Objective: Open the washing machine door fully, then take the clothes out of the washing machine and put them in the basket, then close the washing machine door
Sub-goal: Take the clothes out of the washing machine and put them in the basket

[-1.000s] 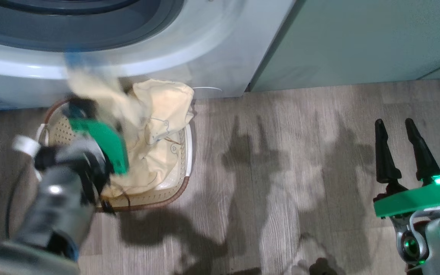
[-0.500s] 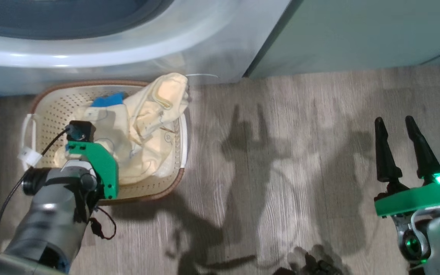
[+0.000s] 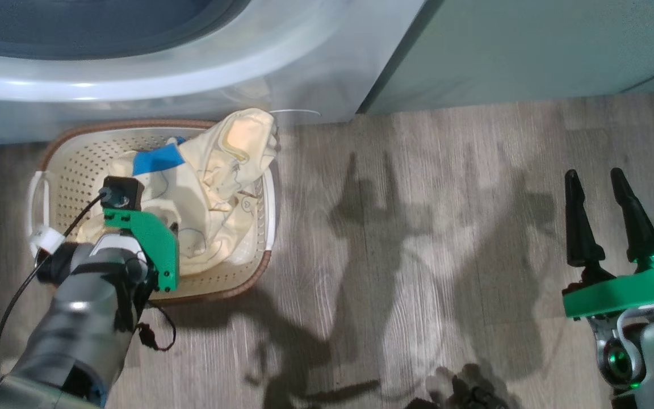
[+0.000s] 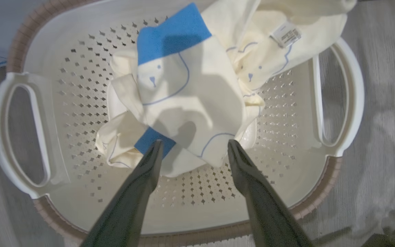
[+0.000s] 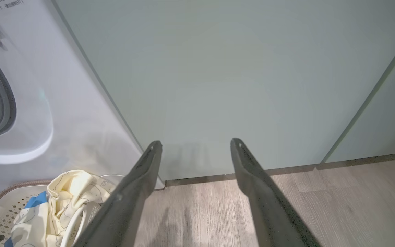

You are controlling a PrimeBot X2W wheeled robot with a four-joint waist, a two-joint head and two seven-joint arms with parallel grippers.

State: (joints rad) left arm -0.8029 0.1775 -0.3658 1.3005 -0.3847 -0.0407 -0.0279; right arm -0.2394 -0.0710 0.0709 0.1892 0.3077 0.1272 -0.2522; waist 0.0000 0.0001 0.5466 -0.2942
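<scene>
Drop-off step looks done – clothes (image 4: 190, 92) are piled in the basket (image 4: 91, 89) just below the left tool (image 4: 195, 142), spread wide and empty – so next it'd need to be lifted clear and the washing machine door swung shut.

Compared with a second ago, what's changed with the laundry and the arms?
The left gripper carried a garment down into the basket and let go: its jaws now stand open above the clothes, which lie heaped inside. The right gripper stayed open over the floor; the basket stayed against the washing machine.
</scene>
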